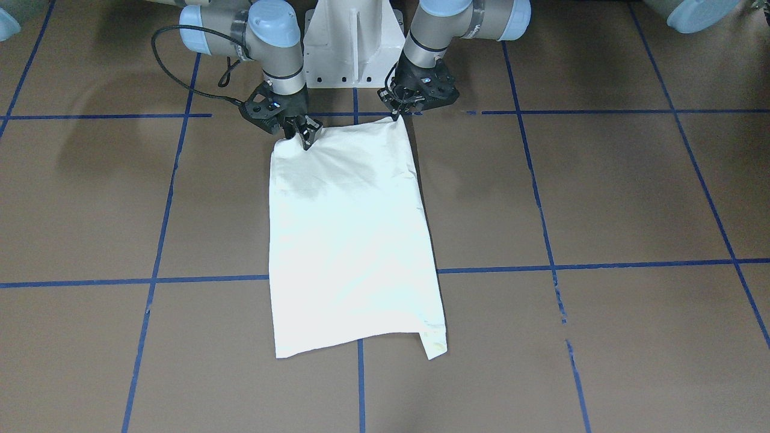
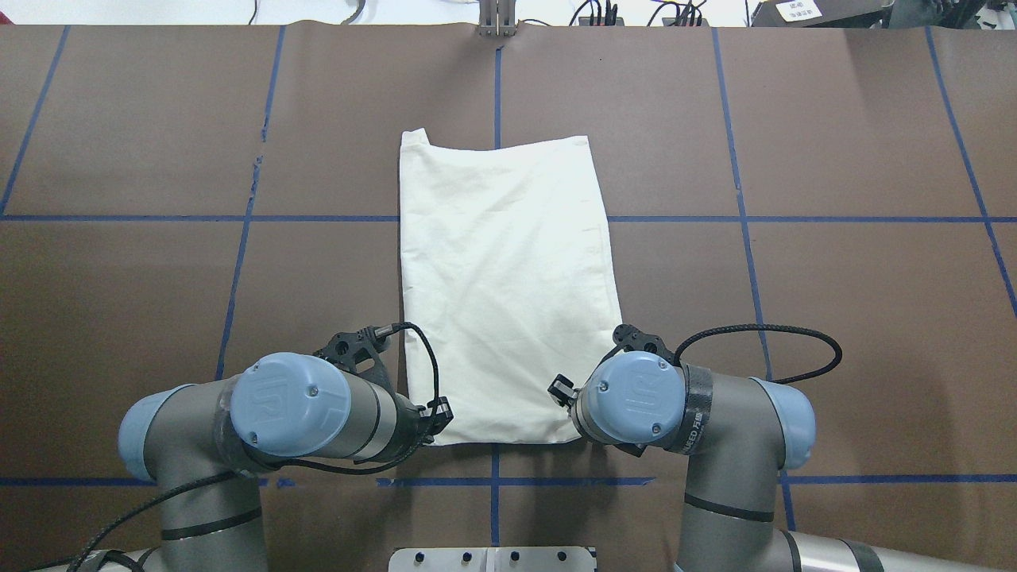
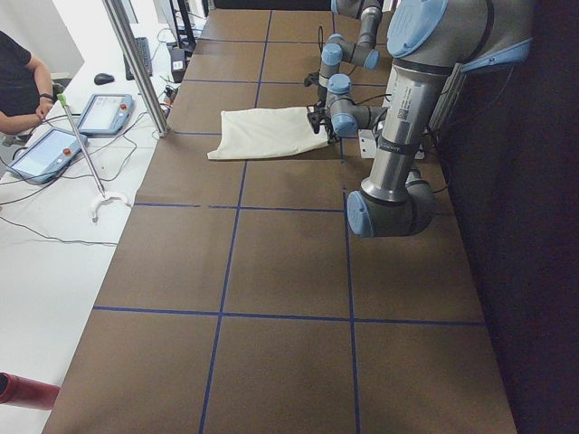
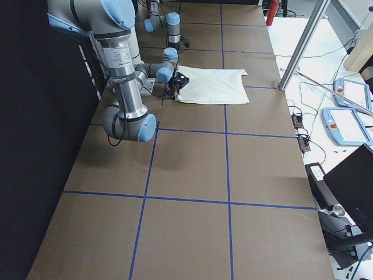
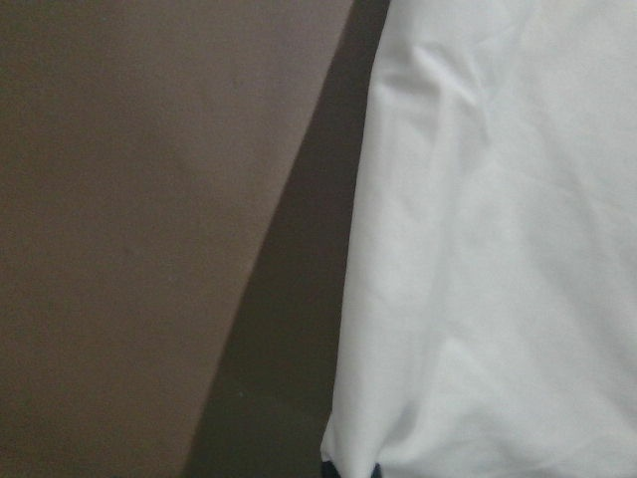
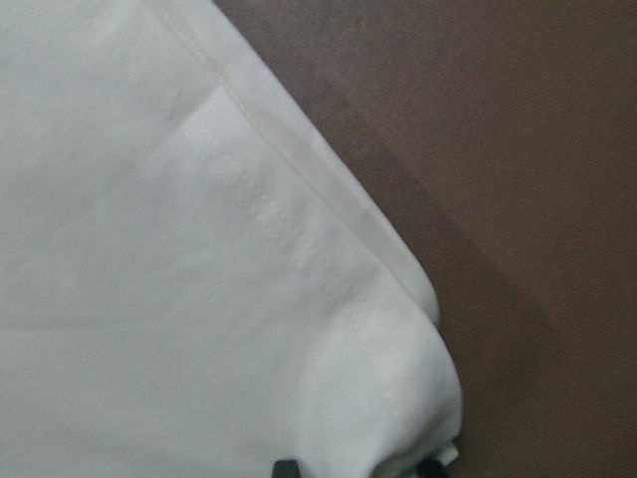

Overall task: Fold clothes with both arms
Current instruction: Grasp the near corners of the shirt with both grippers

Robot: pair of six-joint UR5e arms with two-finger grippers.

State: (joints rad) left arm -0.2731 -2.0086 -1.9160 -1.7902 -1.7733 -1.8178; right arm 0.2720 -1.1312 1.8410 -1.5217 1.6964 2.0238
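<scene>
Closest to me, at the near end of the T-shirt (image 2: 508, 294), both my grippers are at its near corners. My left gripper (image 1: 397, 114) is pinched on one corner and draws it into a small peak. My right gripper (image 1: 305, 136) is closing on the other, and the cloth puckers around its tips. Each wrist view shows cream fabric running down between dark fingertips.

I judge this to be the start of a lengthwise fold, with the near edge to be carried over onto the far one. That calls for lifting both corners together at the same height, holding the edge taut between them, and setting it down square.

The shirt lies along the middle of the table (image 2: 834, 318), running from near my edge towards the far edge. It is a long plain cream panel, with no print or sleeves showing. Faint creases sit near my grip, and a small flap (image 2: 414, 140) pokes out at its far corner on my left.
</scene>
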